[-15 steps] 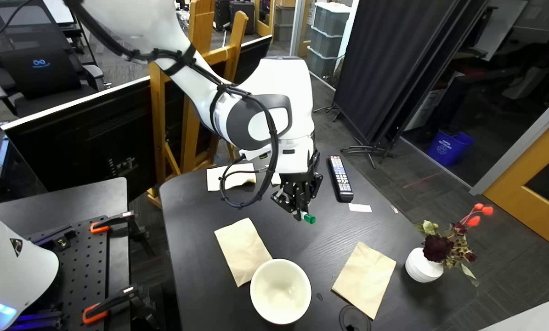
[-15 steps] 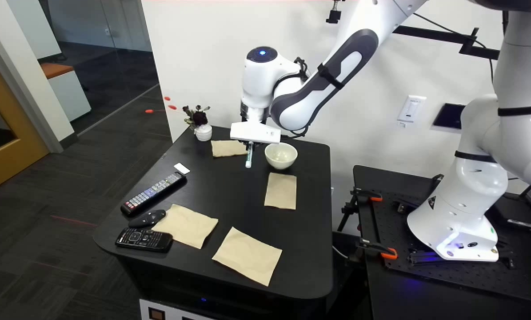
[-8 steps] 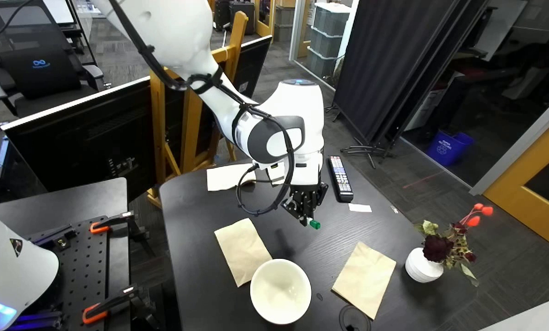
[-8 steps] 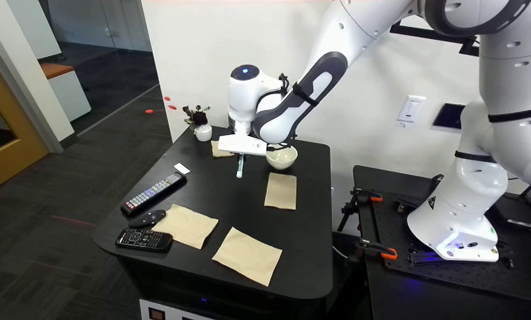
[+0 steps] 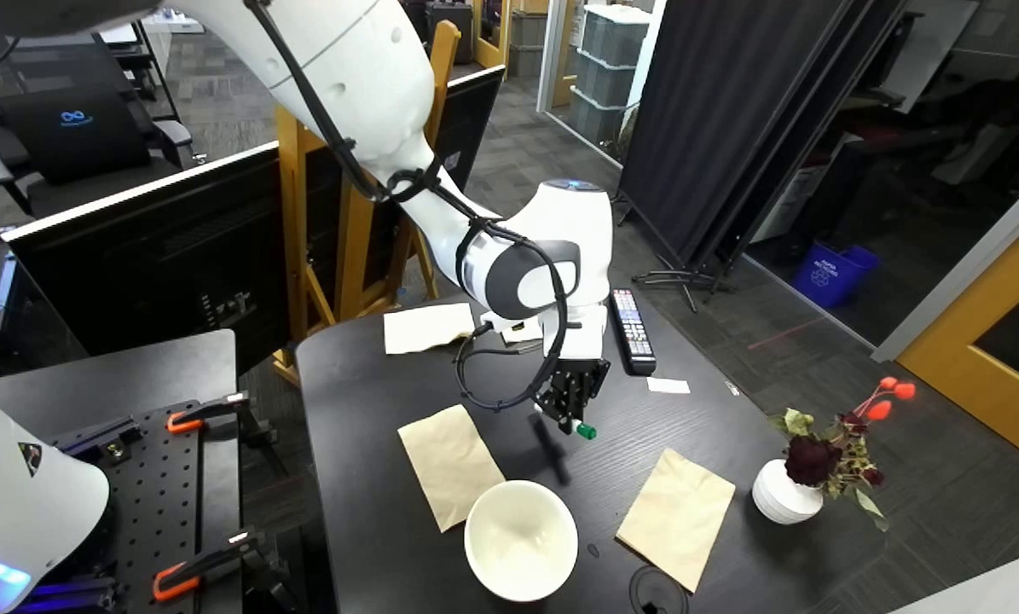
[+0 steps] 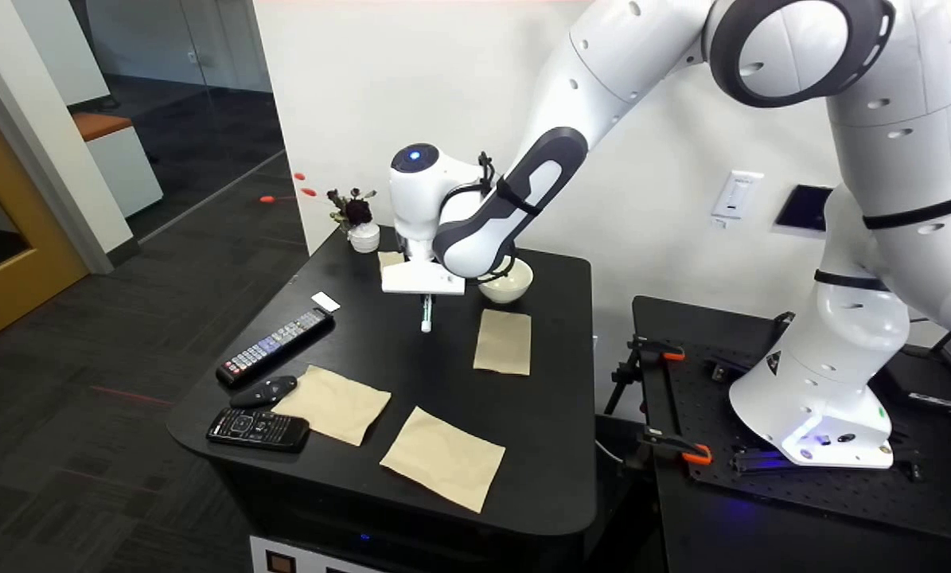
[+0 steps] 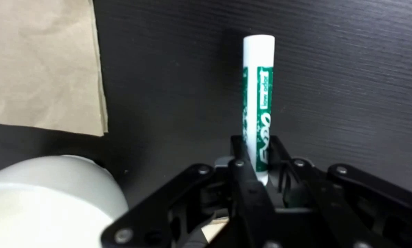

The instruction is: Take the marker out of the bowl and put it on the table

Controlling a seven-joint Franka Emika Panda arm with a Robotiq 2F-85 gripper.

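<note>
The black two-fingered claw (image 7: 256,146) is closed on the slim white-and-green cylindrical marker (image 7: 261,89), gripping it part-way along, above the large dark wood-grained table (image 7: 174,86), outside the round white bowl (image 5: 521,544), which stands nearby in both exterior views, just beside a flat tan sheet of paper (image 5: 451,465)

The marker (image 7: 259,103) looks to be smooth plastic and the table (image 7: 337,86) shows a fine, wood-like grain; the bowl (image 5: 521,541) gleams smooth and glossy, paper sheets (image 7: 43,65) lie matt and lightly creased, shiny metal screws (image 7: 123,235) stud the gripper (image 7: 255,146), and an easel (image 5: 297,247) appears of smooth wood.
</note>
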